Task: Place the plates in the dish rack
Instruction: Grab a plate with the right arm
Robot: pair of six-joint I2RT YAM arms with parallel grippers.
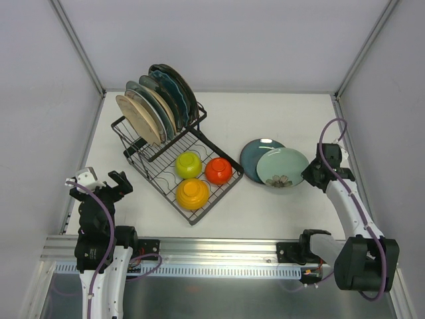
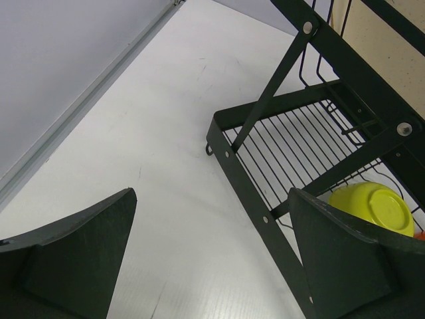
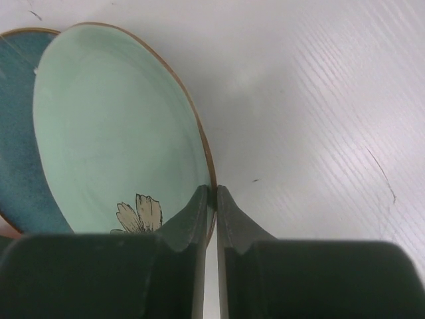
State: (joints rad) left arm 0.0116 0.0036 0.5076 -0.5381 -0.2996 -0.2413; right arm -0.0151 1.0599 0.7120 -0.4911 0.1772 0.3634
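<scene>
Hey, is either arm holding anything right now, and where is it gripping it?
The right gripper pinches the mint green plate by its rim, jaws closed on the edge. The left gripper is open and holds nothing.

The white table (image 1: 279,206) carries a black dish rack (image 1: 157,166) on its left half. To the right lies a teal plate (image 1: 252,156), with a green plate (image 1: 282,166) overlapping its edge.

Mint-green round glazed plate (image 3: 113,126) with cream flower; speckled dark-teal round plate (image 1: 251,154); black wire dish rack (image 2: 355,78); lime bowl (image 1: 188,164), red-orange bowl (image 1: 218,171), yellow bowl (image 1: 192,193).
</scene>
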